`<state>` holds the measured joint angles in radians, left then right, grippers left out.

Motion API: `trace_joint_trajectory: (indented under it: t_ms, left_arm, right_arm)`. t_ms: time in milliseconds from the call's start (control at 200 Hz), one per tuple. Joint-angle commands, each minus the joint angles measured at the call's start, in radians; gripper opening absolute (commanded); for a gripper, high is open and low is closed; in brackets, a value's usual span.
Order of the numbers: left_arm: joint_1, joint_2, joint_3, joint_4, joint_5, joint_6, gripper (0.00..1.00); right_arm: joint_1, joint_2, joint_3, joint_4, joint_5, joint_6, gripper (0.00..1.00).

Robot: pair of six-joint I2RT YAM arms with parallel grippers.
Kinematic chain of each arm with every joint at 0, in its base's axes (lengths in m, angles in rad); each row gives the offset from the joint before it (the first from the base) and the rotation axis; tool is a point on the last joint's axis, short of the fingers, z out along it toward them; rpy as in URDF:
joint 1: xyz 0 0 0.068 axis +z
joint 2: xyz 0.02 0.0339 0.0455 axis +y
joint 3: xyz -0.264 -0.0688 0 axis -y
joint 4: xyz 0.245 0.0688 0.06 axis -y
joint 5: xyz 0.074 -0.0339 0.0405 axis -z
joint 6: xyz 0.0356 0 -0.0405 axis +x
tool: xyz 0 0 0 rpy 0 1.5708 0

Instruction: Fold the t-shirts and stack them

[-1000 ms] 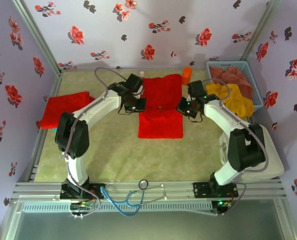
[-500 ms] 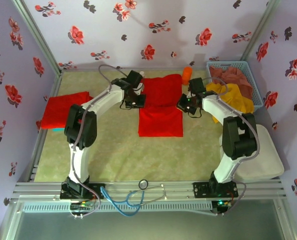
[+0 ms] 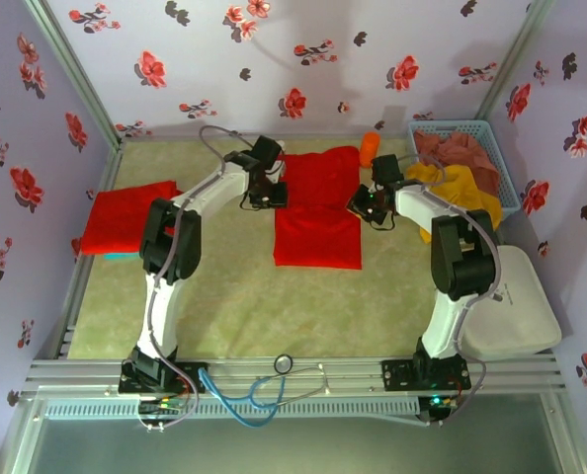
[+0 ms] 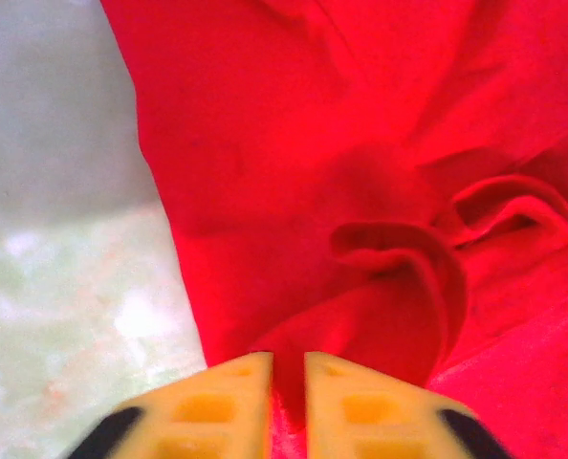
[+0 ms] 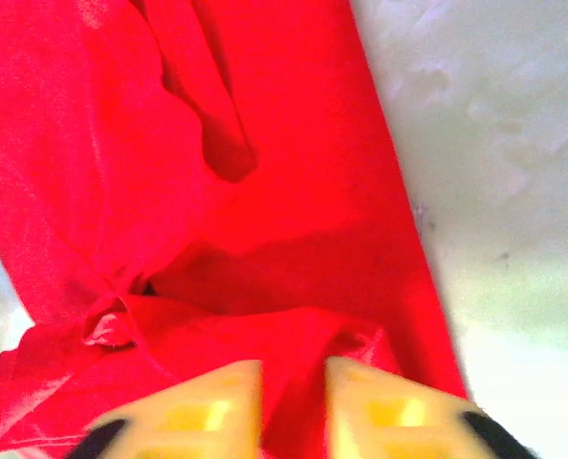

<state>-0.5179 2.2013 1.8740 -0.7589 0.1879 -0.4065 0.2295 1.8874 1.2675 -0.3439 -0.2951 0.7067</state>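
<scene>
T-shirt log, top view. You had the centre t-shirt [image 3: 317, 237] lying mid-table on the green table surface [image 3: 234, 296]. Its near half was flat and squared, its far half wider and rumpled. Your left gripper [image 3: 268, 194] sat at the shirt's left edge and your right gripper [image 3: 371, 205] at its right edge, both where the wide half met the narrow half. A folded t-shirt [image 3: 125, 215] lay well apart at the table's left side. A blue basket [image 3: 498, 148] holding brownish cloth stood at the far right corner. A yellow cloth [image 3: 466, 197] spilled from it, just beside your right arm. An orange object [image 3: 370, 146] lay just past the shirt's far right corner.

Left wrist view. Your left gripper [image 4: 289, 382] had its yellow fingers [image 4: 217, 406] drawn almost together, just opening, with red cloth seen through the narrow gap. The centre t-shirt [image 4: 294, 172] rose in soft folds toward the fingers, and pale table showed to the left of its edge.

Right wrist view. Your right gripper [image 5: 294, 402] had its fingers [image 5: 203, 411] a little wider apart, with bunched red cloth seen through the gap between them, so it was opening and not yet holding the shirt. The centre t-shirt [image 5: 294, 191] ran a straight edge down the right side of the view, with bare table beyond it.
</scene>
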Motion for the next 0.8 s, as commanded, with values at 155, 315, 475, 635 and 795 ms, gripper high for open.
trace_joint_trajectory:
  t_ms: [155,315,475,635,795]
  left_arm:
    - [0.042,-0.079,-0.014,-0.029,-0.011,0.023,0.47]
    - [0.031,-0.254,-0.209,0.052,0.015,-0.05,0.49]
    - [-0.003,-0.375,-0.434,0.172,0.101,-0.14,0.49]
    - [-0.038,-0.464,-0.633,0.237,0.129,-0.198,0.49]
    - [-0.078,-0.506,-0.756,0.29,0.142,-0.252,0.44]
  right_arm:
    - [-0.009,-0.056,-0.029,0.049,0.07,-0.026,0.66]
    - [0.004,-0.181,-0.126,0.06,0.018,-0.008,0.71]
    - [0.025,-0.262,-0.206,0.025,-0.043,-0.011,0.72]
    - [0.042,-0.355,-0.304,-0.037,-0.065,-0.027,0.71]
    - [0.057,-0.406,-0.373,-0.101,-0.069,-0.065,0.66]
